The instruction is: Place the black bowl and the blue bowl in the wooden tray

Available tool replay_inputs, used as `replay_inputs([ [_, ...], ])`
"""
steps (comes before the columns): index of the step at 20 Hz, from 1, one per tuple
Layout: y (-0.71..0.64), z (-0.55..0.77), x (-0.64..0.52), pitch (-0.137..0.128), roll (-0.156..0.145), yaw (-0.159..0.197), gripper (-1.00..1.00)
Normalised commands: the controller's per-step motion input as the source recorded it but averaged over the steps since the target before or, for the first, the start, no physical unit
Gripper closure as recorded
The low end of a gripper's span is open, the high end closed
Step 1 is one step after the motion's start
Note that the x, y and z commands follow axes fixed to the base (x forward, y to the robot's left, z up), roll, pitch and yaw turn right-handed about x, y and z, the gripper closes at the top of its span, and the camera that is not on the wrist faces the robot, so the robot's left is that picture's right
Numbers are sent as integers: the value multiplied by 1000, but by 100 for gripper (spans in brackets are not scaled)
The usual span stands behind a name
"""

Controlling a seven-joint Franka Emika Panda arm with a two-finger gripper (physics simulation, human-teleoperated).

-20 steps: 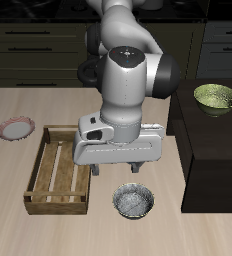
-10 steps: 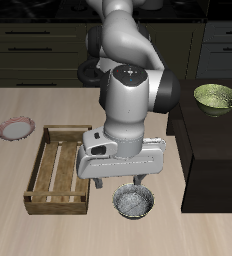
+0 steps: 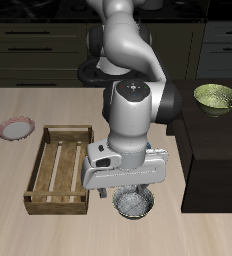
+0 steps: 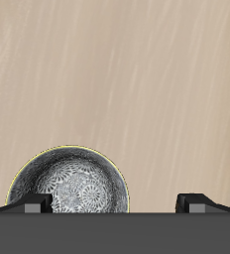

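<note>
Wooden tray (image 3: 58, 170): empty, on the bench's left part.
Black bowl (image 3: 134, 203): just right of the tray, near the front edge.
Gripper (image 3: 133, 190): jaws apart above the bowl.
Technique: straddle one rim wall before closing.
</note>
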Motion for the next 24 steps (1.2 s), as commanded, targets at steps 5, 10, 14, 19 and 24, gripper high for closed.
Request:
replay_inputs([
  [5,77,-137,-53,18,-4,7,-100],
  [10,38,-127,-11,16,0,20,-100],
  [14,-29,-129,38,14,-5,17,-100],
  [19,-133,3,110,-7,-29,-5,-100],
  [24,-69,-106,78,9,-20,2,-100],
])
